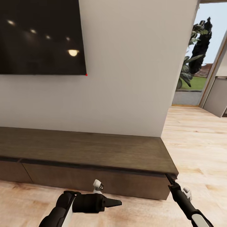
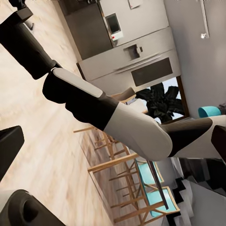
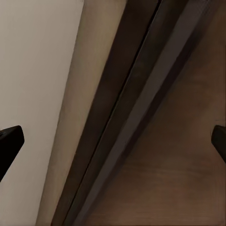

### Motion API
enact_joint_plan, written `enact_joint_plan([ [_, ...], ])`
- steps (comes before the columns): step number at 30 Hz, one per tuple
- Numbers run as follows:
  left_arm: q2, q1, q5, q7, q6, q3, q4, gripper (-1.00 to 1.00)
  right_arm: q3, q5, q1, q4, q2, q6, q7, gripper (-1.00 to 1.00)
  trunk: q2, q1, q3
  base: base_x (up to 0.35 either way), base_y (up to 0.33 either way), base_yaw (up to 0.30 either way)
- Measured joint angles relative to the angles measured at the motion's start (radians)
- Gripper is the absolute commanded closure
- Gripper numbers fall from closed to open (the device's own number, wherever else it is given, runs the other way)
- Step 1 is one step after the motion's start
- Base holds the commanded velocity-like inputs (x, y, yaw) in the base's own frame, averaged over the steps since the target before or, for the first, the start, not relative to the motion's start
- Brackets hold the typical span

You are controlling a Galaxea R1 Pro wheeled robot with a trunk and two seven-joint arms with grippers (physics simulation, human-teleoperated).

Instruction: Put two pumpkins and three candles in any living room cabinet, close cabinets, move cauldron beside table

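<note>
The right gripper [image 1: 170, 179] is reaching, fingers spread and empty, against the long dark brown wooden cabinet's [image 1: 94, 151] end corner; its wrist view is showing the seam under the top. The left gripper [image 1: 118, 203] is hanging low, its opening unclear.

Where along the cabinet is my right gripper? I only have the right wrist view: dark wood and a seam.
Observer: The right gripper is at the right end of the cabinet, at the front corner just under the top.
Operator: Any fronts open?
Observer: In the head view, the fronts that show look flush, with none swung out.
Operator: And the left arm?
Observer: The left gripper hovers low in front of the cabinet, pointing toward the right arm and holding nothing.
</note>
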Motion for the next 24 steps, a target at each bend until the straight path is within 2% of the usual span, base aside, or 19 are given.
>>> enact_joint_plan([
  [10, 0.0, 0.0, 0.0, 0.0, 0.0, 0.0, 0.0, -1.0, 0.0, 0.0, -0.004, 0.003, 0.0, 0.0, 0.0, -1.0, 0.0, 0.0, 0.0, 0.136, 0.0, 0.0],
  [24, 0.0, 0.0, -0.001, 0.0, -0.001, 0.001, 0.0, -1.0, 0.0, 0.0, -0.006, 0.009, 0.008, 0.0, 0.0, -1.0, 0.0, 0.0, 0.0, 0.012, 0.0, 0.0],
])
